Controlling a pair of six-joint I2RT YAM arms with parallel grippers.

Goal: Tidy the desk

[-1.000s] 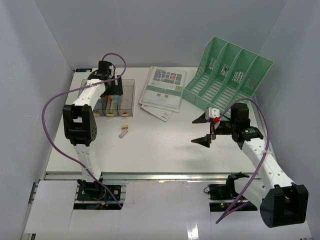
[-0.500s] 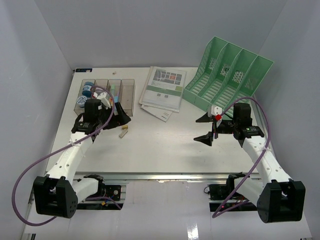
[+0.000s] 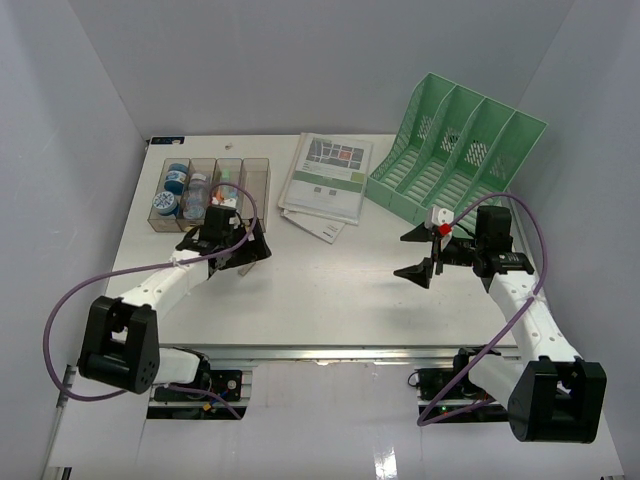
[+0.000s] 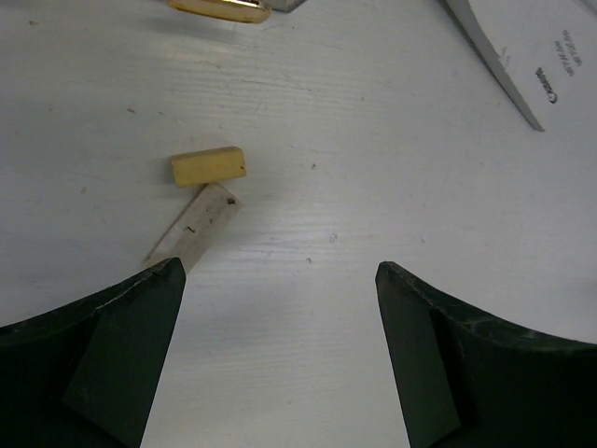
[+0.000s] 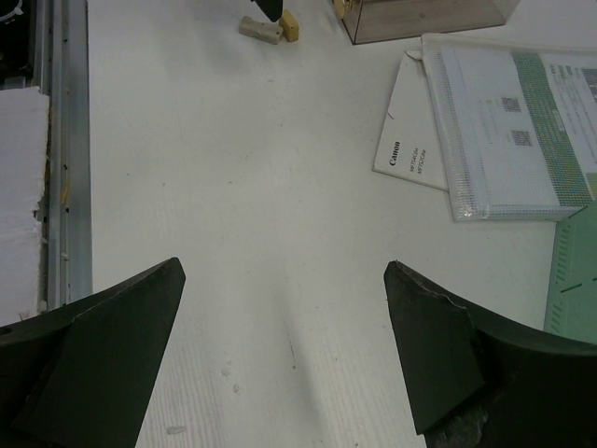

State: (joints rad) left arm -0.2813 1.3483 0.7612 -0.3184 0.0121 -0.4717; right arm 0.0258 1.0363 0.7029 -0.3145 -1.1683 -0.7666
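"Two grippers over one tabletop [image 3: 330, 295]. How do they stand?"

"Both are spread wide and hold nothing. Between the fingers of the left gripper [image 4: 278, 271] I see only bare white surface. It is the same for the right gripper [image 5: 284, 269]."

"Where does the tabletop lie to each of them?"

"Under both. The left gripper is low over the left part, just in front of the smoky tray [image 3: 258, 185]. The right gripper hangs over the right part, near the green file rack [image 3: 455, 140], and it points toward the middle. The metal rail [image 3: 330, 352] runs along the near edge, behind both."

"Does the left one touch the surface?"

"No, it is a little above it."

"What lies near its fingers?"

"A small yellow block [image 4: 208, 166] lies ahead of the fingers on the tabletop. Just beside it is a pale flat piece [image 4: 198, 227], perhaps an eraser, and its near end goes out of sight behind one finger."

"And the rest?"

"Papers in a stack [image 3: 328, 180] lie at the far middle, between tray and rack. Some little bottles with blue caps [image 3: 175, 185] stand in the left end of the tray."
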